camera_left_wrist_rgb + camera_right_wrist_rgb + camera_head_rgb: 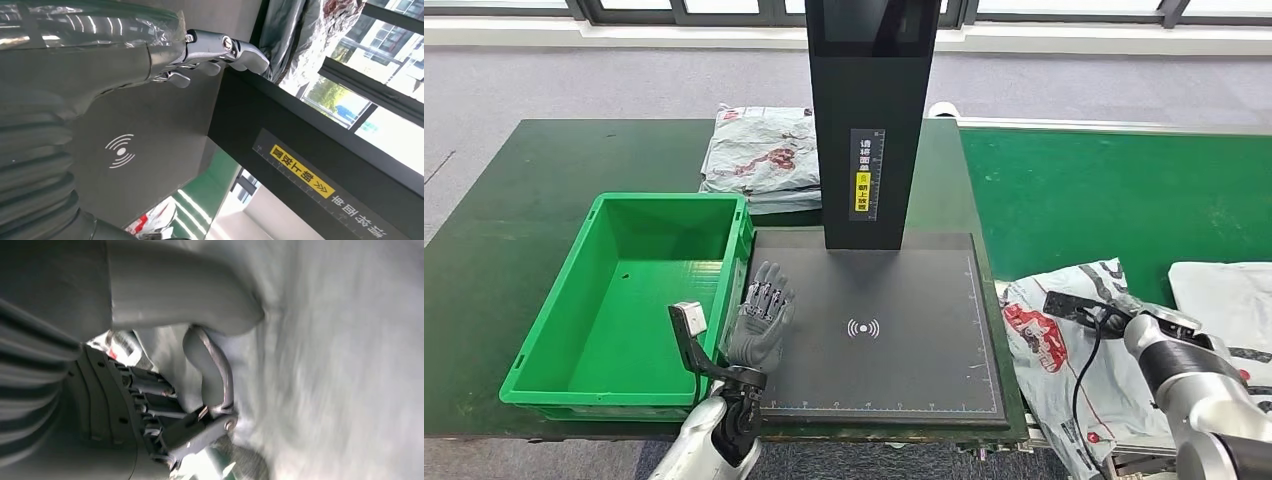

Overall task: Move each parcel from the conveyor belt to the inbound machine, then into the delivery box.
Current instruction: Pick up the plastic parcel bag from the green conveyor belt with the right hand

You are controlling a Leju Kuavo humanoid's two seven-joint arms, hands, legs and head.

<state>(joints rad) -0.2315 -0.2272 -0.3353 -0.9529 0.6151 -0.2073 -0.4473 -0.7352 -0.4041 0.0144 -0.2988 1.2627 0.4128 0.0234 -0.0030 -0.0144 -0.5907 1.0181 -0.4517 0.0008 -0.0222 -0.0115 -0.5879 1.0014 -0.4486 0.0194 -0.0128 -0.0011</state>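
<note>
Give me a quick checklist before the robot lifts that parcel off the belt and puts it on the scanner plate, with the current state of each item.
1. Scan plate of the inbound machine free of parcels: ok.
2. Left hand out of the drop zone: not ok; it hovers or rests, fingers spread, holding nothing, over the plate's edge beside the green delivery box.
3. Right hand on the white parcel with red print: ok; it is against the parcel's film in the right wrist view.
4. Grasp secure: cannot tell; the wrist picture is blurred.
5. Delivery box has room: ok; nothing lies inside.
6. Neighbouring white parcel clear of the lift: cannot tell; it lies close beside.
</note>
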